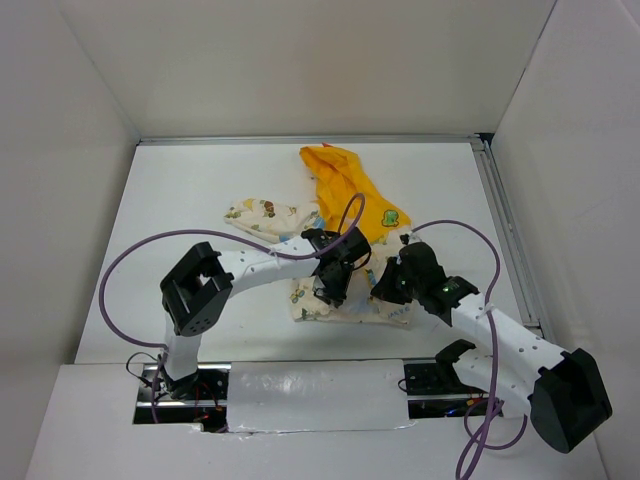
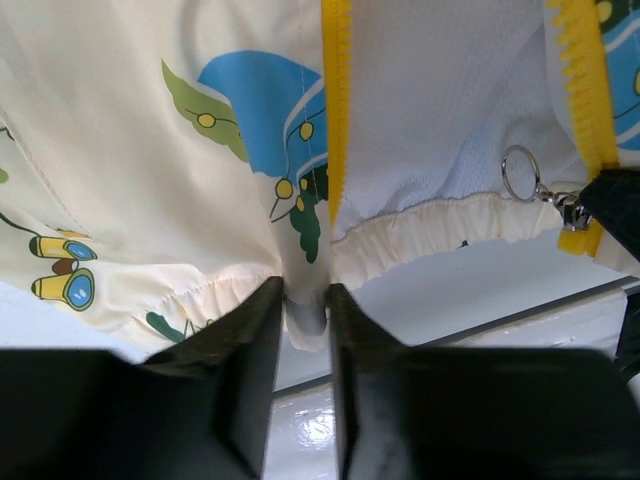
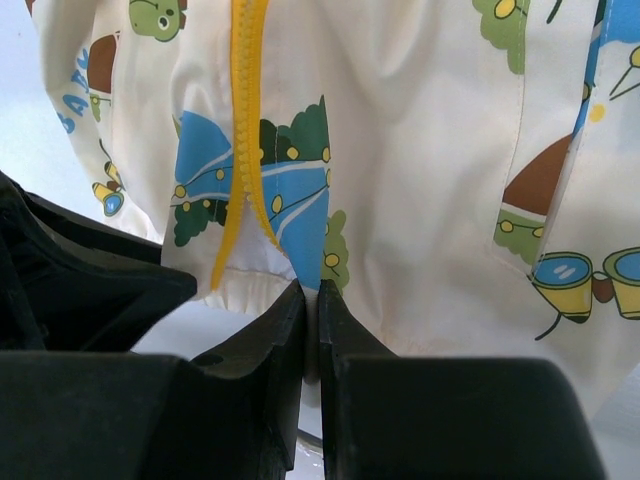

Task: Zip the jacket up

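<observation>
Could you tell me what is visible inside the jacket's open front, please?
In the jacket, white mesh lining shows between the yellow zipper strips, with a ring pull by one strip. Whatever lies beneath the lining is covered.

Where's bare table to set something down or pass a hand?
Bare table left of the sleeve, and between the hood and the right rail. Crowded near-centre: left gripper is part open around the jacket hem and right gripper pinches it.
</observation>
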